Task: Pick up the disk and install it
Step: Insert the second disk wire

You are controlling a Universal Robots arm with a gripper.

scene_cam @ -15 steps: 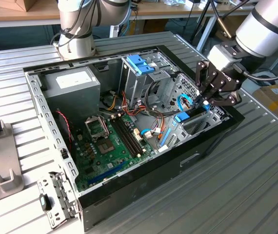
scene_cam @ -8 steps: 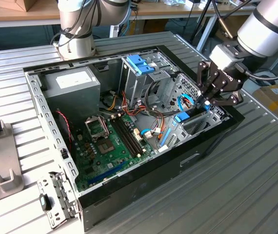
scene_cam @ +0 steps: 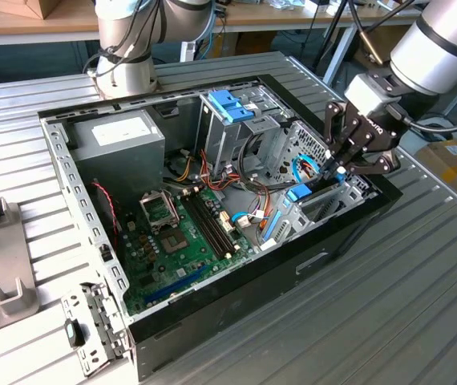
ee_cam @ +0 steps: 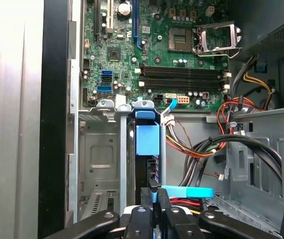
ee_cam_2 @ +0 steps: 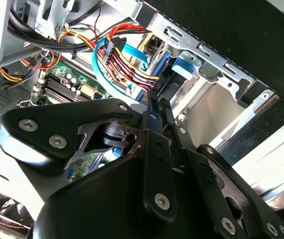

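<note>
Black gripper (ee_cam: 154,196) linkage crowds both wrist views, its fingers drawn together with almost no gap, pinching what looks like the top edge of the disk (ee_cam: 147,149), which stands on edge in the drive bay (ee_cam: 99,159) at the front corner of the computer case (scene_cam: 212,313). Whether the disk is fully seated I cannot tell. Its light-blue frame shows just ahead of the fingertips. A blue cable (ee_cam: 187,191) lies right beside the jaws. Doing this well means pressing straight along the bay rails without tilting, and keeping clear of that cable.
</note>
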